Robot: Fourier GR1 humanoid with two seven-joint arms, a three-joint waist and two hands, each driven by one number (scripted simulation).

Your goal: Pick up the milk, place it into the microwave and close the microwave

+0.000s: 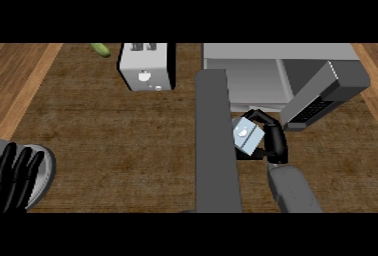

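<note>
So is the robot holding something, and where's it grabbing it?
Yes: the right hand holds the milk, fingers curled round its top edge and side. The left hand, open at the lower left, holds nothing.

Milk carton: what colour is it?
The milk carton is pale blue-white; the head view shows it best.

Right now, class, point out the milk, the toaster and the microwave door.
milk [246, 134]: head view, its pale top face.
toaster [145, 70]: head view, its white front.
microwave door [330, 86]: head view, its grey outer panel.
</note>
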